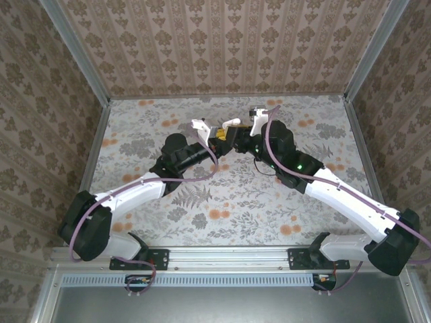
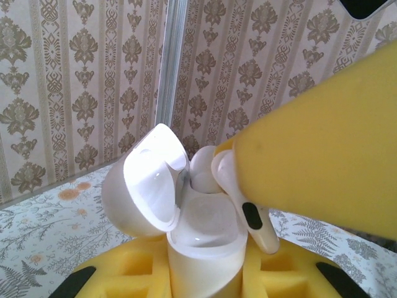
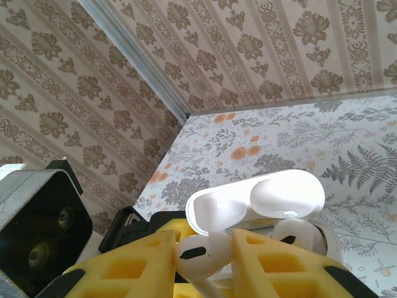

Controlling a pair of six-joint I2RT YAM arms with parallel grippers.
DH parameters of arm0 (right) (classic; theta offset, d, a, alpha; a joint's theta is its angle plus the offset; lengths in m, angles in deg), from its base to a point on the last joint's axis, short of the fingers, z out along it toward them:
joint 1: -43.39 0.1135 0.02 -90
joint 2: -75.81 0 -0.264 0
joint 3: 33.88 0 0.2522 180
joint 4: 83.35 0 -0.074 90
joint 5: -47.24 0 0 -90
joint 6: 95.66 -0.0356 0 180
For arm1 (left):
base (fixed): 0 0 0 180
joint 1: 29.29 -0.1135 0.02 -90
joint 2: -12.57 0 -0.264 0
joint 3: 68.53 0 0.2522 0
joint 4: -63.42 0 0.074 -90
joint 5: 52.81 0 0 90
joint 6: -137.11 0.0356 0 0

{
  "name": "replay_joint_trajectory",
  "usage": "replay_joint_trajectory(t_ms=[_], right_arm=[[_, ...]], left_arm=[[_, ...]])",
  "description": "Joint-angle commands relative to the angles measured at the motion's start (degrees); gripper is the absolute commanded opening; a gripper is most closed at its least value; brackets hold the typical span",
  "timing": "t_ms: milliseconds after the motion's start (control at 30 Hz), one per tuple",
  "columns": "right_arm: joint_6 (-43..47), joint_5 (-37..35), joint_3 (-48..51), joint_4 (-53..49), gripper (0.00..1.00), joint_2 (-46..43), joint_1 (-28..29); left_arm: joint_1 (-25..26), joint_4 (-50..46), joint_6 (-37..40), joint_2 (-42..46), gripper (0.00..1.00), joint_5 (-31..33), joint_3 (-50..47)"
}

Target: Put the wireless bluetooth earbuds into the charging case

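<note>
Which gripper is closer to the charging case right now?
Left. The left gripper clamps the charging case in its jaws; the right gripper holds an earbud at its open top.

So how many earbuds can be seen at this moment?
2. One white earbud is pinched in the right gripper, at the mouth of the open case. A second one seems to sit inside the case. Others may be hidden.

The worktop [image 1: 236,202] wears a pale floral cover: grey ferns and leaves, with orange blossoms clustered toward 11, 1 and 5 o'clock. A metal rail [image 1: 229,256] runs along its 6 o'clock edge, carrying the left arm's base [image 1: 145,259] and the right arm's base [image 1: 316,256].
</note>
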Motion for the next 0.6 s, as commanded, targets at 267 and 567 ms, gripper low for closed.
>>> replay_joint_trajectory(t_ms=[267,567], right_arm=[[-1.34,2.51,-0.98,0.57,0.29,-2.42,-1.07],[-1.98,4.01,1.68,0.88,0.29,-3.85,-1.17]], left_arm=[[-0.39,3.25,-1.08,0.58,0.23,0.07,0.35],[-0.80,3.53,-2.22,0.83,0.23,0.77,0.67]])
